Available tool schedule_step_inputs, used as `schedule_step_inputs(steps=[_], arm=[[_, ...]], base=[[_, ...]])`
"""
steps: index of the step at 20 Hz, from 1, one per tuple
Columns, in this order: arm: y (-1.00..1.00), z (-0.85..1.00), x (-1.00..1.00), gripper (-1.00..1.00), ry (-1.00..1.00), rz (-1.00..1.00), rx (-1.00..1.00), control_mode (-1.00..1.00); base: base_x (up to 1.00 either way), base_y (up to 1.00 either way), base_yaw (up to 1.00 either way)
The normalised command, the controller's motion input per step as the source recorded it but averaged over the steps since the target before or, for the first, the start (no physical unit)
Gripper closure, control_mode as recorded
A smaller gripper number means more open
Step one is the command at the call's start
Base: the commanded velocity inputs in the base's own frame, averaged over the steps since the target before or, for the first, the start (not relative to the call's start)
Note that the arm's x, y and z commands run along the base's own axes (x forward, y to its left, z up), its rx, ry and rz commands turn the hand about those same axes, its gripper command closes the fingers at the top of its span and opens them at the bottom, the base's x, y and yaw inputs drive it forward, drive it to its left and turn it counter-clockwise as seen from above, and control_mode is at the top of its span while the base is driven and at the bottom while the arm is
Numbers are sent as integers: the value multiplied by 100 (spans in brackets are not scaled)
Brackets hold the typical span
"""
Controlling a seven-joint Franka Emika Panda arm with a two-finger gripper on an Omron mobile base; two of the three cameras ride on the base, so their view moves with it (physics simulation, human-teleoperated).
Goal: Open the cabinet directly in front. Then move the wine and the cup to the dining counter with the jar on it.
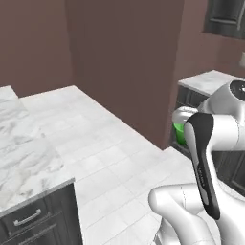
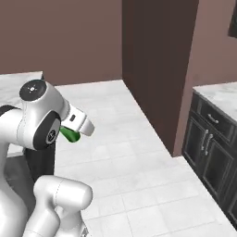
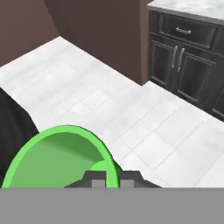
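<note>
Hand view: pincer (image 3: 113, 178) clamped on the rim of the small bright green handleless cup (image 3: 61, 159), carried above white floor tiles; delivery to the dining counter apparently remains

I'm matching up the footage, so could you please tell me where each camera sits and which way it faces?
Left base view: behind the arm's left, facing forward and down over tiled floor and marble counter; arm lower right.
Right base view: behind the arm's right, same floor; arm lower left.
Hand view: on the hand, along the gripper shut on the cup.
All share the cup and dark cabinets.
</note>
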Motion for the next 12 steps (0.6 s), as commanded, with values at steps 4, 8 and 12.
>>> schedule_step_inputs(steps=[4, 8, 12], arm=[[0, 0, 0, 100, 0, 0, 0, 100], [0, 0, 0, 100, 0, 0, 0, 100], [0, 0, 0, 100, 0, 0, 0, 100]], base=[[92, -24, 43], [100, -50, 11], [100, -65, 10]])
